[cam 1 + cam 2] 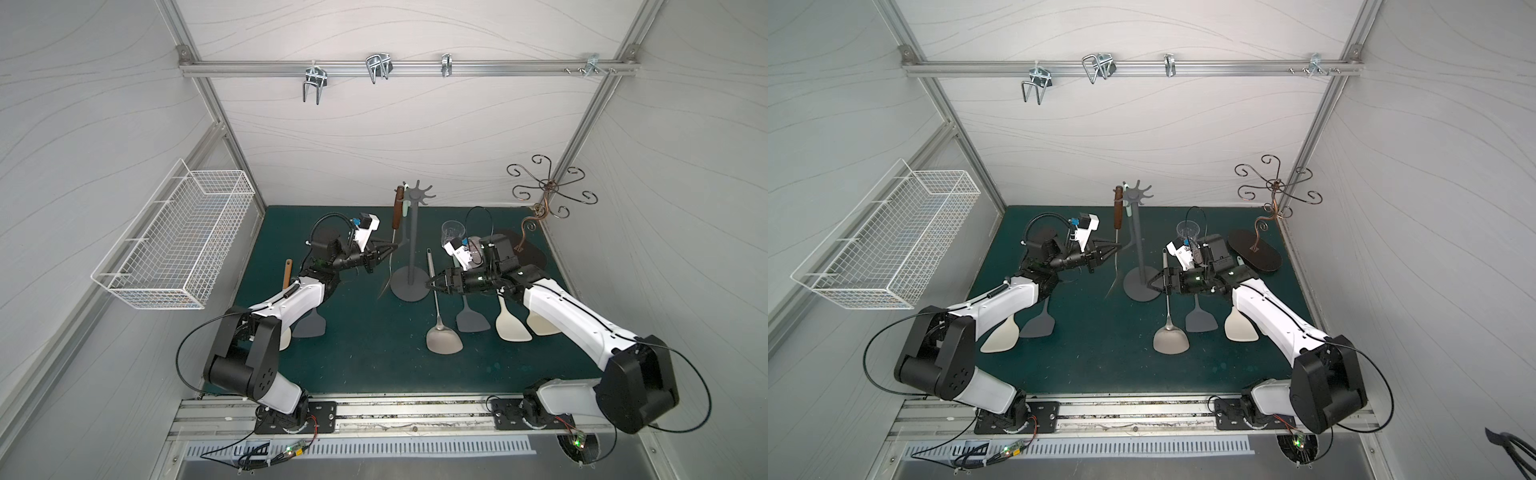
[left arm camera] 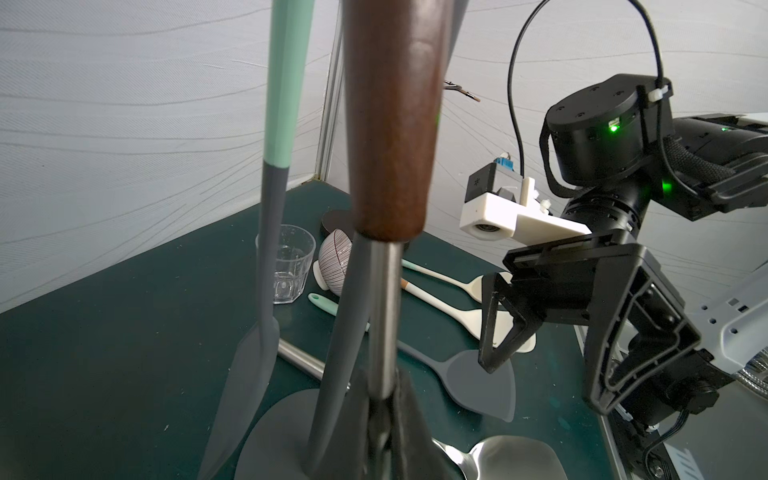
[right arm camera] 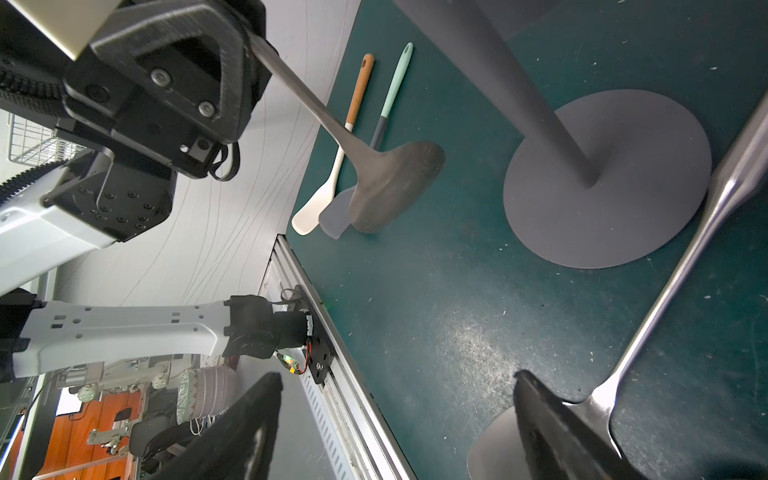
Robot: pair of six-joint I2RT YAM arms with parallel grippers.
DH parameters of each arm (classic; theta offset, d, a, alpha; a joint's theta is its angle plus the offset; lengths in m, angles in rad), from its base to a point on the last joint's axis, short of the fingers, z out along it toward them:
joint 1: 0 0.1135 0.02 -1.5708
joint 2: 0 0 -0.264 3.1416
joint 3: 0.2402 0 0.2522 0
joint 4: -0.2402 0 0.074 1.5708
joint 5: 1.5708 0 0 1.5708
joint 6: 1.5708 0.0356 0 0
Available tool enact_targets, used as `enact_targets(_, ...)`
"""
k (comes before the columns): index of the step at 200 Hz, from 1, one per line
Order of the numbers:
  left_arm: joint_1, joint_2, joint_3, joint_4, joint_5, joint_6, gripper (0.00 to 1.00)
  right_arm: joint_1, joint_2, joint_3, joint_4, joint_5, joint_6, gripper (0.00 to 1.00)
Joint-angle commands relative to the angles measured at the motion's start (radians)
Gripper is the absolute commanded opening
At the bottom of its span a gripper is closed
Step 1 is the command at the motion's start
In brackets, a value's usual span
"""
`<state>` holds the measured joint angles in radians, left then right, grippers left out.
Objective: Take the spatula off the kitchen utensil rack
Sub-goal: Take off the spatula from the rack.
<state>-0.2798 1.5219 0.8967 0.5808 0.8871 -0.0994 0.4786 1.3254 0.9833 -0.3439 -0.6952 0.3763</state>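
Wood-handled spatula fills the left wrist view: brown grip, steel shaft below, hanging upright close against the kitchen utensil rack. Clamped on that steel shaft, just under the wooden grip, is the left hand, jaws fully closed on it. The handle's top sits level with the rack's star crown, touching or just beside a prong. Cannot tell whether the hanging end has cleared the prong. The blade hangs edge-on near the rack's round base and looks clear of the surface in the right wrist view.

Progress, as judged: reach and grasp done, unhooking not confirmed. Left to do: raise the handle off the prong, draw it away from the pole toward the left edge, then set it down.

Hanging on the same crown right beside the target is a mint-handled spatula, which risks a knock on the way out. By the base, on the side toward the right edge, the right hand hovers spread wide and empty over the shaft of a steel turner lying flat. A grey spatula and cream spatulas lie further toward the right edge. The rack itself stands mid-surface, toward the far edge, and a bronze stand occupies the far right corner.
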Motion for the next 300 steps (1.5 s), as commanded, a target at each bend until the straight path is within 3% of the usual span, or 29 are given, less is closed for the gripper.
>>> enact_targets(1, 0.002, -0.034, 0.015, 0.016, -0.019, 0.017, 0.00, 0.011, -0.030, 0.015, 0.005, -0.005, 0.007, 0.88)
enact_targets(107, 0.032, -0.152, 0.006, -0.114, -0.099, 0.033, 0.00, 0.018, -0.083, -0.005, -0.002, -0.001, 0.012, 0.88)
enact_targets(141, 0.041, -0.236, -0.013, -0.237, -0.181, 0.013, 0.00, 0.018, -0.106, -0.015, 0.003, -0.006, 0.017, 0.88)
enact_targets(226, 0.027, -0.391, -0.015, -0.546, -0.432, -0.149, 0.00, 0.039, -0.216, -0.058, -0.020, 0.016, 0.049, 0.88)
enact_targets(300, 0.019, -0.428, 0.020, -0.751, -0.556, -0.280, 0.00, 0.110, -0.301, -0.041, -0.081, 0.079, 0.059, 0.88)
